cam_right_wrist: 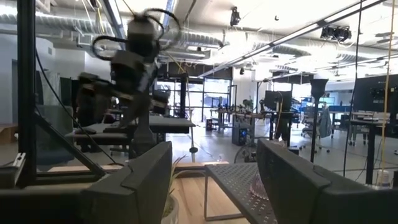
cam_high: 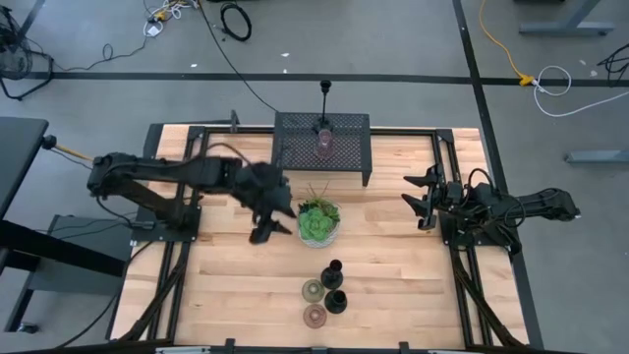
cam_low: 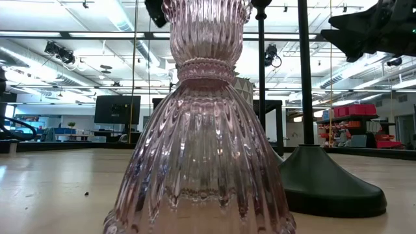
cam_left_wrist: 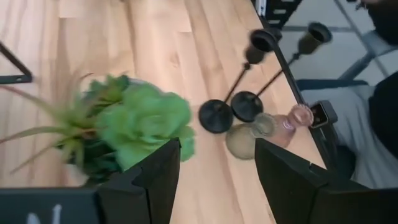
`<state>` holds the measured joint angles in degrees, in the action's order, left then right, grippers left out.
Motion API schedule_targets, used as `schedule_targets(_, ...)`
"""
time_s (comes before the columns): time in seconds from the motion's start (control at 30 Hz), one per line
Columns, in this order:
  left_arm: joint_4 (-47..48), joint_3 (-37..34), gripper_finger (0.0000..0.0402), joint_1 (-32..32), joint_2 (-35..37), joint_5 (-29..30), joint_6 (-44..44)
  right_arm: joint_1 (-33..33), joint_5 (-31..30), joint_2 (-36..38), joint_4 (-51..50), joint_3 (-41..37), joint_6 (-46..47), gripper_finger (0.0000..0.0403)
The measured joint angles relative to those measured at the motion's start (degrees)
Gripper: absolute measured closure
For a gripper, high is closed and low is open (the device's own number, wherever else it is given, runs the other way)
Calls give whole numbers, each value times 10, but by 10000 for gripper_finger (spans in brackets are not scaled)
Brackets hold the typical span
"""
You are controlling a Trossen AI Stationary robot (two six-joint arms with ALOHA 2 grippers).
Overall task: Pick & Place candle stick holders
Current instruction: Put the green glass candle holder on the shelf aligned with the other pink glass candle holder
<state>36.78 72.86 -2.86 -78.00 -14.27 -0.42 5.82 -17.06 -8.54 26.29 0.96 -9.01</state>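
Hovering empty w/ jaws apart beside the plant (cam_high: 318,222), left end effector (cam_high: 267,229) nears four holders (cam_high: 326,292) on front worktop (cam_high: 393,285); pink glass holder (cam_high: 324,144) and one black candlestick (cam_high: 325,98) sit at the mesh rack (cam_high: 322,140). Right end effector (cam_high: 425,197) idle, jaws apart.

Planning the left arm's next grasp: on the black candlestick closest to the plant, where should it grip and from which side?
Take the black candlestick by its thin stem, below the cup top, coming from the plant side, where the open left gripper already is. It stands upright; its flared base is wide, and glass cups crowd the far side. Right gripper waits open at the table's right.
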Motion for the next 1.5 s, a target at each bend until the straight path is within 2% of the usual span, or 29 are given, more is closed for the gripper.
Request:
schedule_targets(0.53, -32, -2, 193, -213, -9, 188, -112, 0, 0, 0, -2, 0, 13, 167)
schedule_targets(0.8, -68, -2, 193, -285, -61, 277, -135, 0, 0, 0, -3, 0, 40, 167)
schedule_targets(1.13, -172, -2, 193, -320, -175, 314, -140, 0, 1, 0, -6, 0, 140, 167)
schedule_targets(1.37, -195, -2, 193, -323, -232, 396, -175, 0, 8, 0, -6, 0, 228, 167)
schedule_targets(1.5, -194, -2, 193, -323, -250, 435, -204, 0, 38, 0, -6, 0, 234, 167)
